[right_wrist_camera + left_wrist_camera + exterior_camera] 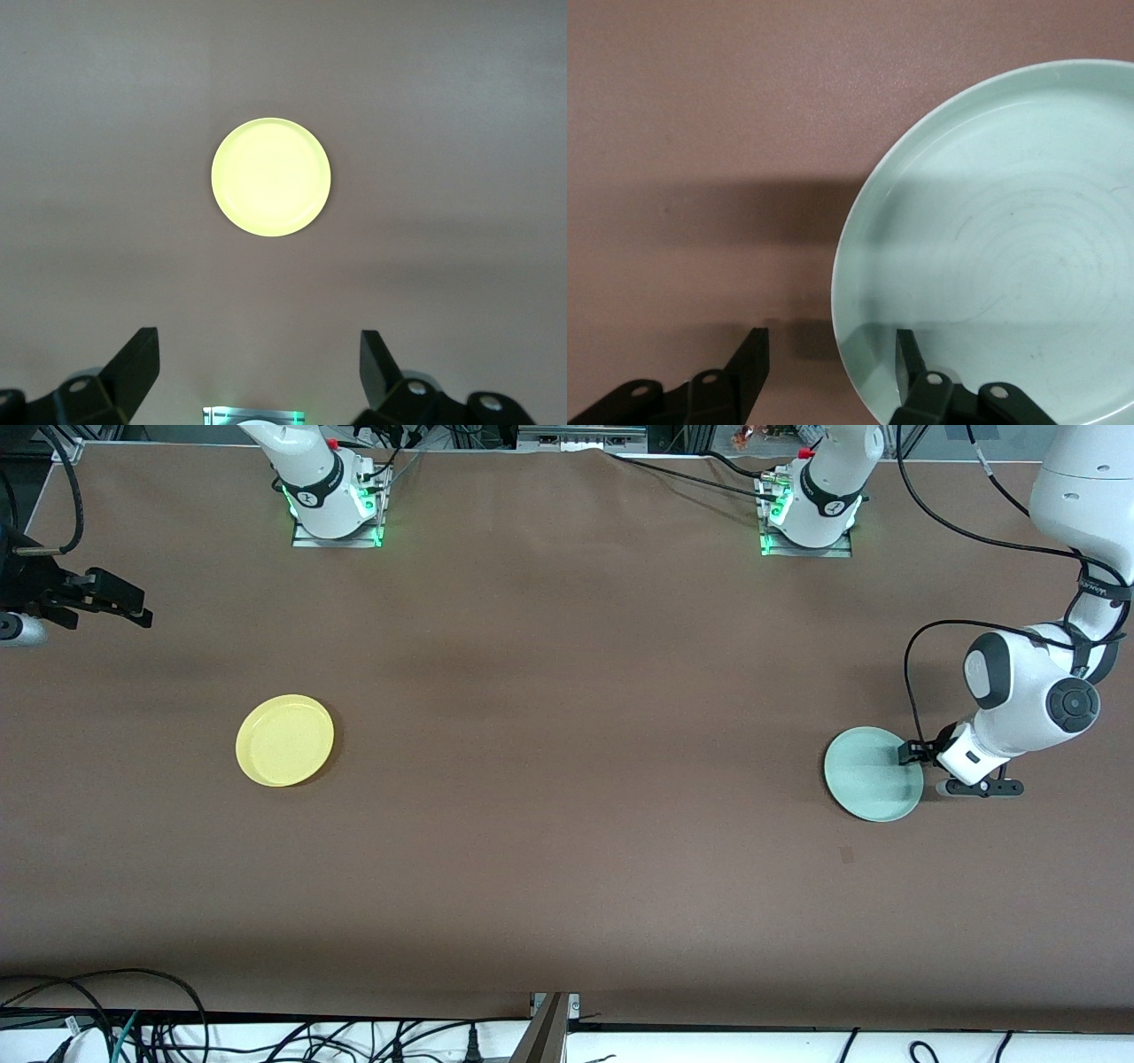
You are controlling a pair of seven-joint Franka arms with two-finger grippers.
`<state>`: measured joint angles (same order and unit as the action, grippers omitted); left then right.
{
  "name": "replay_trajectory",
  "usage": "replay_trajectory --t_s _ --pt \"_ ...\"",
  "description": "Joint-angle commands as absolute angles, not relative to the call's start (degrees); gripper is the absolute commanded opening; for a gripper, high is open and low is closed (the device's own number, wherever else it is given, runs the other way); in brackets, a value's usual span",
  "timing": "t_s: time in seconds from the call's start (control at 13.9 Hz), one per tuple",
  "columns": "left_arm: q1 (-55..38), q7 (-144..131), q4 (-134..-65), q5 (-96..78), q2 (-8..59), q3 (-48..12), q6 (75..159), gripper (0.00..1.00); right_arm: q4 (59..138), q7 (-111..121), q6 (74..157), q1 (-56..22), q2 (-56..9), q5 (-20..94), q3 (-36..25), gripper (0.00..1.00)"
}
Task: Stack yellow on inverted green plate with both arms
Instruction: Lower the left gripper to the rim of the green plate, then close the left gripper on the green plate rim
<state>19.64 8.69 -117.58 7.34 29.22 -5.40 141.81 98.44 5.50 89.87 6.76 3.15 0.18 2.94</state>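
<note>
The yellow plate [284, 740] lies hollow side up on the brown table [567, 691], toward the right arm's end. It also shows in the right wrist view [271, 177]. The pale green plate [873, 773] lies hollow side up toward the left arm's end. My left gripper [914, 755] is low at that plate's edge and open. In the left wrist view the left gripper [830, 354] straddles the green plate's [1010, 248] rim, one finger over the plate and one over the table. My right gripper [124, 602] is open and empty, high over the table's end; its own view shows the right gripper [260, 354] well above the yellow plate.
The two arm bases [337, 509] [806, 522] with green lights stand at the table's edge farthest from the front camera. The right arm's base [252, 416] shows between the right fingers. Cables [133, 1027] lie along the edge nearest the camera.
</note>
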Motion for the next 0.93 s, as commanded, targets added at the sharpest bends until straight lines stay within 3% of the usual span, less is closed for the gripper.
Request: replay_trajectory --t_s 0.0,0.14,0.36,0.86 --pt "20.30 9.76 -116.63 8.88 29.09 -5.71 140.02 0.66 97.65 4.92 89.30 7.03 2.90 -0.53 3.16 1.00" --pt "20.30 9.84 -116.02 8.88 28.92 -5.80 138.87 0.66 97.65 4.92 89.38 7.03 2.90 -0.53 3.16 1.00" --pt "20.30 9.76 -115.93 8.88 28.48 -5.80 138.08 0.55 97.65 4.92 89.30 7.03 2.90 -0.53 2.99 1.00" --pt "20.21 9.93 -113.99 8.88 28.30 -5.80 133.86 0.47 97.65 4.92 89.74 7.12 2.90 -2.20 2.90 1.00"
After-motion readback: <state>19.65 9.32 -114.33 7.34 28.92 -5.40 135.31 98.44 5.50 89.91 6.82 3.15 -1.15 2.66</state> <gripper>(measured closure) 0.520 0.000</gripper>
